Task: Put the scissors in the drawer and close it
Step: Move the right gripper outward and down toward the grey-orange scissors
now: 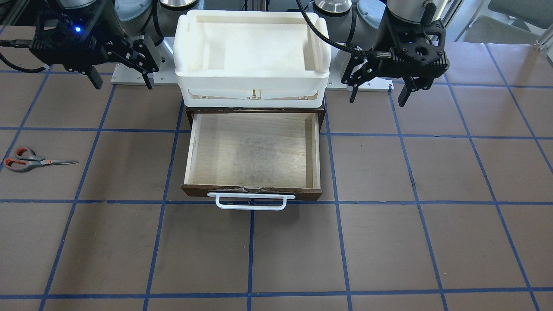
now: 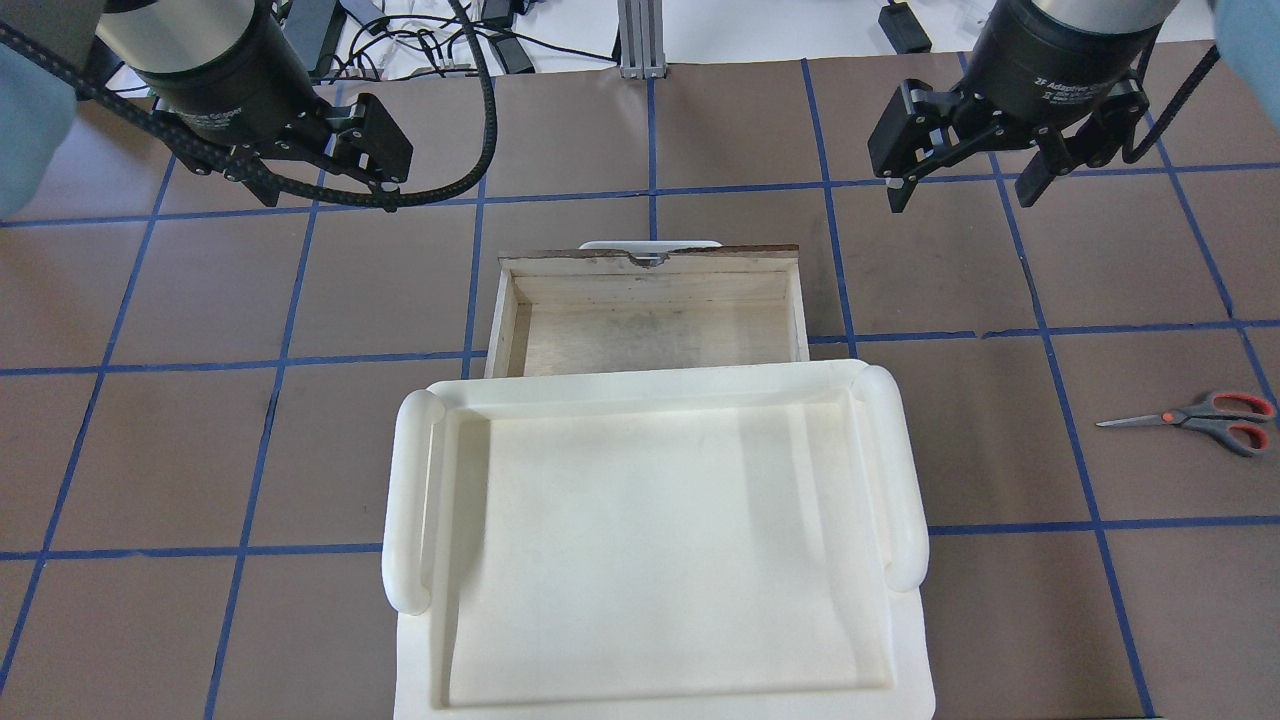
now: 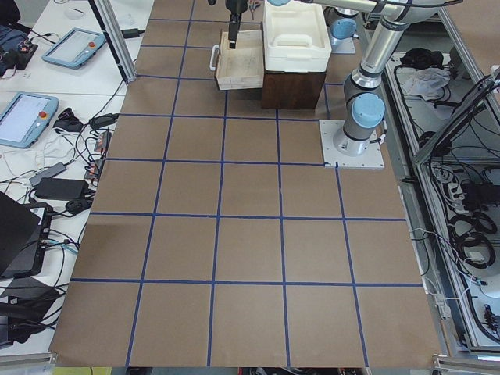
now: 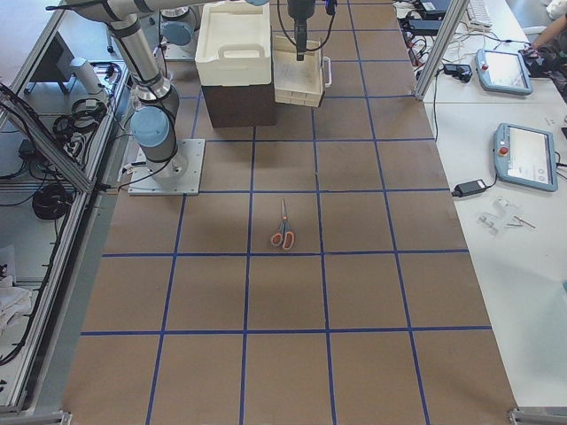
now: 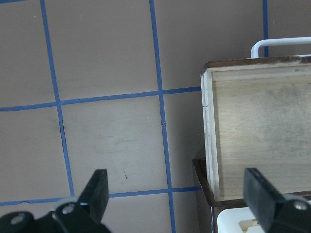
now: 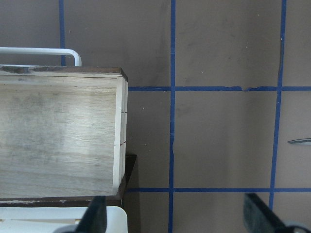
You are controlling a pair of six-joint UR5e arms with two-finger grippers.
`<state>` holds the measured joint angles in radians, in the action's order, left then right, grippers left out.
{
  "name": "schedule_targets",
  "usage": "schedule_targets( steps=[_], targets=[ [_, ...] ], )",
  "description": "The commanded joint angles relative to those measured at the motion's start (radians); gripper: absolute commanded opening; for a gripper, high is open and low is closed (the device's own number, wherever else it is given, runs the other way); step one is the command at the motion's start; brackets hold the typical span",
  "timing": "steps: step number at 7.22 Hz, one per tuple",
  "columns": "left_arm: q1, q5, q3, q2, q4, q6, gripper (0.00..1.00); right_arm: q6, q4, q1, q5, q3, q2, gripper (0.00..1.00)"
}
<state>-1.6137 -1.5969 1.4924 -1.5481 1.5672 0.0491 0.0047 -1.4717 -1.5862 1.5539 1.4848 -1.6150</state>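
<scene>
Listener: Scissors first; where do they lie?

Describer: Flat on the brown table, out on the robot's right side, well apart from the drawer; blades together, pointing toward the drawer; grey handles outward.

Listener: And the drawer?

Describer: Pulled out from a dark brown cabinet, its plywood floor showing; the white bar handle faces away from the robot; a white plastic tray sits on top of the cabinet.

Listener: The grippers?

Describer: The right gripper hangs above the table beside the tray, fingers spread, holding nothing; the left gripper mirrors it on the other side, fingers likewise apart and empty.
</scene>
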Motion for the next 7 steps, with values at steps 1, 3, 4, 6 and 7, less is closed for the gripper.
schedule_targets(
  steps=[1,3,4,6,7],
  targets=[
    [0.000,0.000,0.003,0.002,0.001,0.000,1.00,-0.003,0.001,0.002,0.003,0.002,0.001,1.00],
    [0.000,0.002,0.003,0.002,0.001,0.001,1.00,-0.005,0.007,0.002,0.012,0.009,0.001,1.00],
    [0.002,-0.001,0.003,0.003,0.001,0.001,1.00,-0.067,0.007,0.014,0.017,0.029,0.000,1.00],
    [0.000,0.000,0.003,0.003,0.001,0.001,1.00,-0.325,0.013,0.079,0.038,0.040,0.001,1.00],
    [0.002,0.002,0.003,0.002,-0.001,0.001,1.00,-0.562,0.013,0.163,0.058,0.057,0.001,1.00]
  ],
)
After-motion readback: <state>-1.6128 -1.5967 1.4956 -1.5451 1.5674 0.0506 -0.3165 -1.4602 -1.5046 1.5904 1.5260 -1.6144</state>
